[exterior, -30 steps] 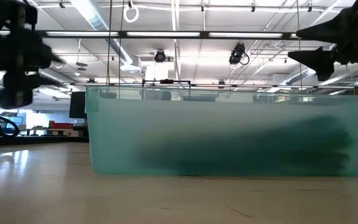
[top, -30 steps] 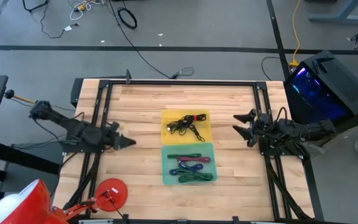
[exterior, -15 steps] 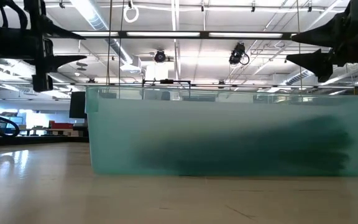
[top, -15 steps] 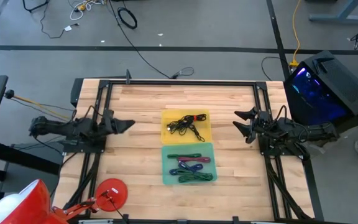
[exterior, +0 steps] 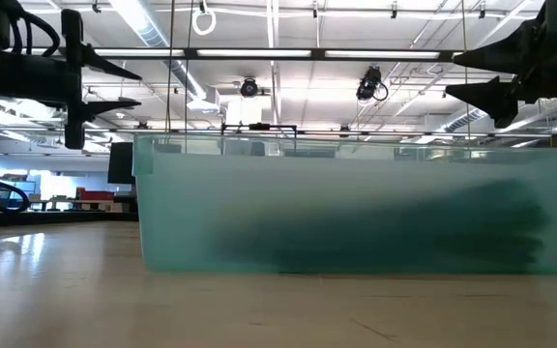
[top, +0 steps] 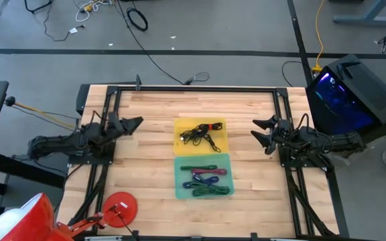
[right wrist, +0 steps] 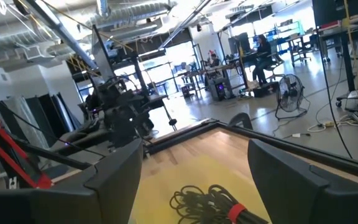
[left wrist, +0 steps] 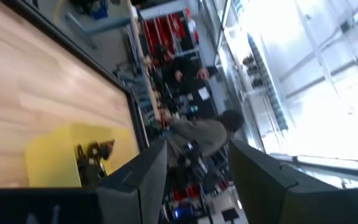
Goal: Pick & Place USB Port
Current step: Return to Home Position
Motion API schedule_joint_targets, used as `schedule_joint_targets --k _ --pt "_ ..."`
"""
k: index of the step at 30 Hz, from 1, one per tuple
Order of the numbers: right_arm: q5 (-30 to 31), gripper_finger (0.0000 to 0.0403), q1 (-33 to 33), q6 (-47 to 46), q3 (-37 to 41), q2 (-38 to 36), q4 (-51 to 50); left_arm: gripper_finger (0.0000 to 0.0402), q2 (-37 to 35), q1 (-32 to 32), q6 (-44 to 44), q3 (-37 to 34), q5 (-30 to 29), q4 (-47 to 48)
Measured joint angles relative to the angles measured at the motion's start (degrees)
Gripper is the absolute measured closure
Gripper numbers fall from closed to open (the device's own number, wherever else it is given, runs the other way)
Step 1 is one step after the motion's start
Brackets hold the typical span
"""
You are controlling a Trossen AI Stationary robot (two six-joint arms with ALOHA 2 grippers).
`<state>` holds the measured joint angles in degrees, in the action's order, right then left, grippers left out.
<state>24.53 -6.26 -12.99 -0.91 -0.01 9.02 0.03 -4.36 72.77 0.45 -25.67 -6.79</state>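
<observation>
While your left gripper [top: 135, 125] and right gripper [top: 254, 131] hang at the counter's [top: 153, 174] sides, fingers spread, empty: black cable [top: 200, 136] in yellow bin [top: 220, 146], coloured cables [top: 206, 175] in green bin [top: 178, 189].

In the low view the frosted wall of the green bin [exterior: 356, 208] lets us see the cables [exterior: 424, 232] only as a dark smear — we cannot tell their colours. In the right wrist view the black cable [right wrist: 211, 200] is cut off by the picture's edge. In the left wrist view the fingers [left wrist: 135, 186] of the left hand [left wrist: 196, 150] hide part of the yellow bin [left wrist: 55, 155].
</observation>
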Motion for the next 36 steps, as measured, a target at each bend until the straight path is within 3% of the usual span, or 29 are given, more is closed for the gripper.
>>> schedule_joint_targets --k 19,26,36 --pt "0.1 0.0112 0.1 1.7 0.0 0.1 -0.9 0.0225 0.0 -7.1 0.0 0.0 0.0 0.0" --pt "-7.6 0.0112 0.0 10.3 0.0 1.6 -6.0 0.0225 0.0 -9.3 0.0 0.0 0.0 0.0" --pt "-7.5 0.0112 0.0 10.5 0.0 1.9 -5.7 0.0225 0.0 -11.0 0.0 0.0 0.0 0.0"
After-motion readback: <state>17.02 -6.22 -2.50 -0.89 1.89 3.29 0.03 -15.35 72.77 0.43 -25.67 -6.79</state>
